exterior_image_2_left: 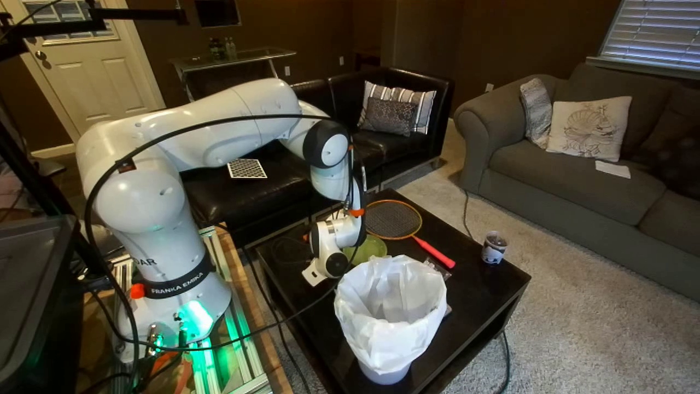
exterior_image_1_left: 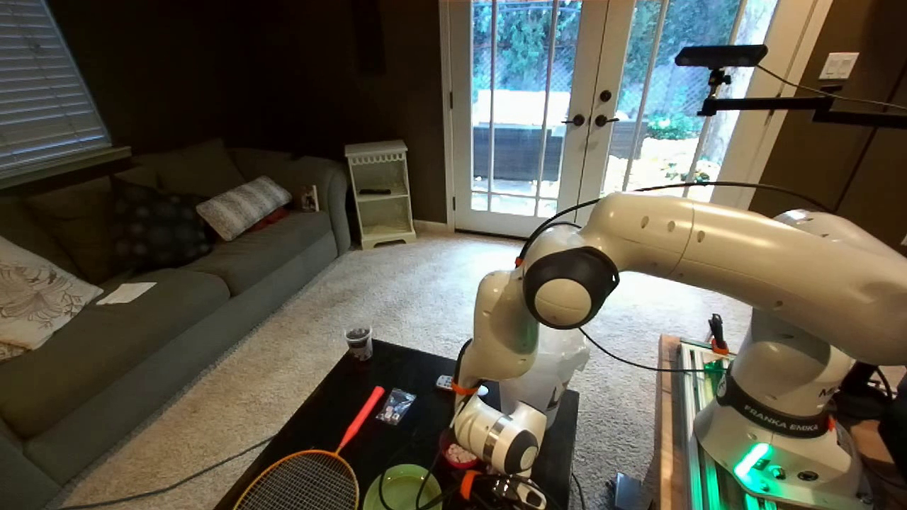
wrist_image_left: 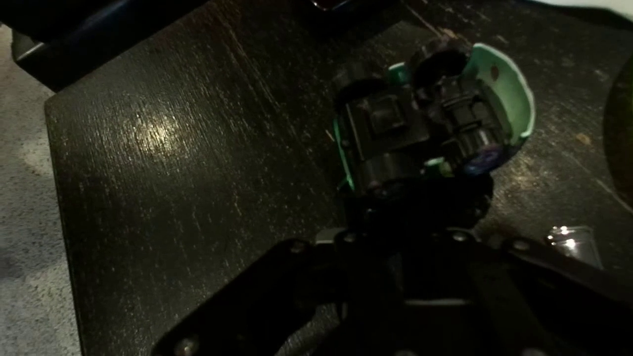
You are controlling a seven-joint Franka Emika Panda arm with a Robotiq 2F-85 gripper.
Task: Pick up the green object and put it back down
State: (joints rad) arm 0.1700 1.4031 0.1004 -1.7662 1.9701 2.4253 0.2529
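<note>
Wrist view: looking down at a green toy vehicle (wrist_image_left: 420, 126), wheels-up

Lying on the dark wooden tabletop (wrist_image_left: 173, 198), just beyond the claw (wrist_image_left: 403, 237). Cannot tell the claw's state, whether spread, pressed together or pinching, in the murk at its tips. In an exterior view, can pick out a green bowl (exterior_image_1_left: 405, 485) beside a badminton racket (exterior_image_1_left: 301, 485), and a small red bowl (exterior_image_1_left: 460, 465) of pale pieces near the robot arm (exterior_image_1_left: 506, 329). In both exterior views, can see a lined white trash bin (exterior_image_2_left: 391, 323) and, well apart, a cup (exterior_image_2_left: 494, 250).

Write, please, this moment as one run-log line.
gripper: near green toy | hold, lift: unclear | racket, cup: on table
</note>
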